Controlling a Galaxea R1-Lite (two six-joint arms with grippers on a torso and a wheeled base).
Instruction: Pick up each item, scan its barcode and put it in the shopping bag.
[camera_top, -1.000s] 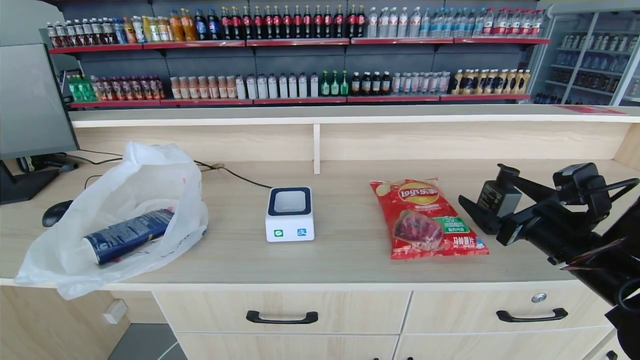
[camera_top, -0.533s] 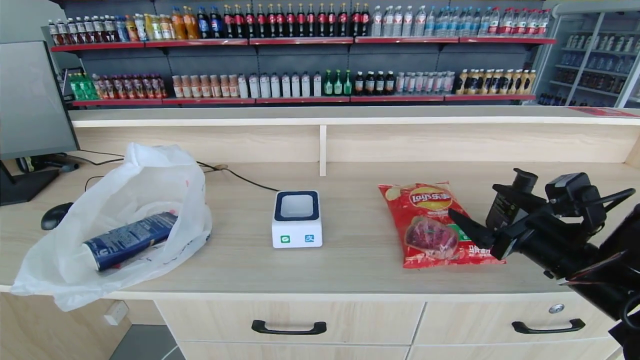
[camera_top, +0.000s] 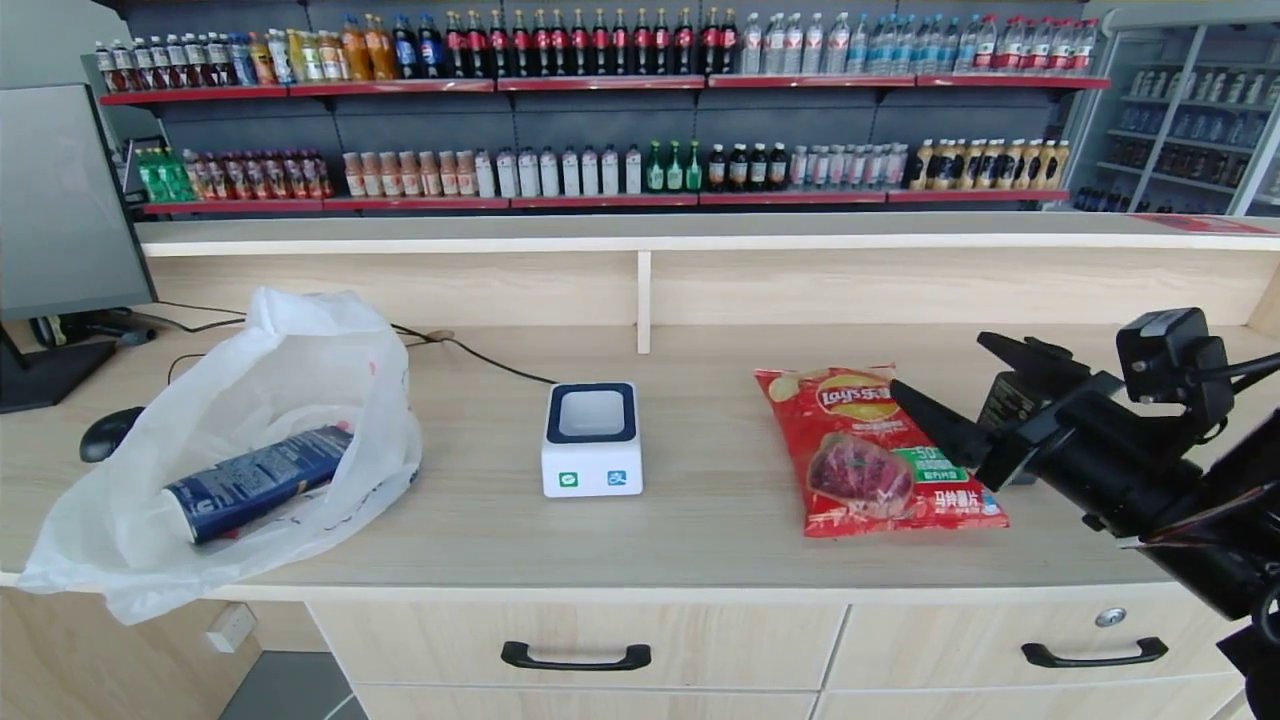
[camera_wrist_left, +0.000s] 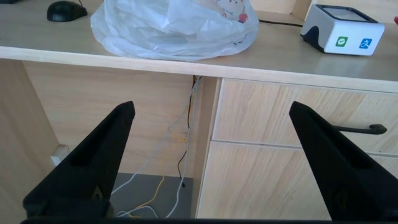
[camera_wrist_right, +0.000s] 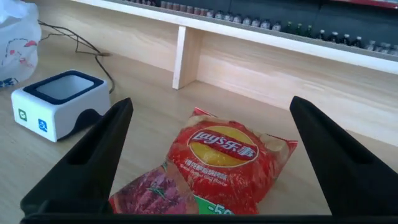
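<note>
A black mouse (camera_top: 108, 432) and a monitor (camera_top: 60, 200) sit far left on the counter (camera_top: 700, 545) — bottle shelves (camera_top: 600, 85) behind.

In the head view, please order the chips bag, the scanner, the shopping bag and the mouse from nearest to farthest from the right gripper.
1. Chips bag: right beside the right gripper, on the right part of the counter.
2. Scanner: at the counter's middle.
3. Shopping bag: on the left part.
4. Mouse: at the far left, past the bag.

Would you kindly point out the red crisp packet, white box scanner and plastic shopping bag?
Red crisp packet (camera_top: 850, 465), head view, front.
White box scanner (camera_top: 592, 413), head view, top window.
White plastic shopping bag (camera_top: 300, 345), head view, upper wall.
</note>
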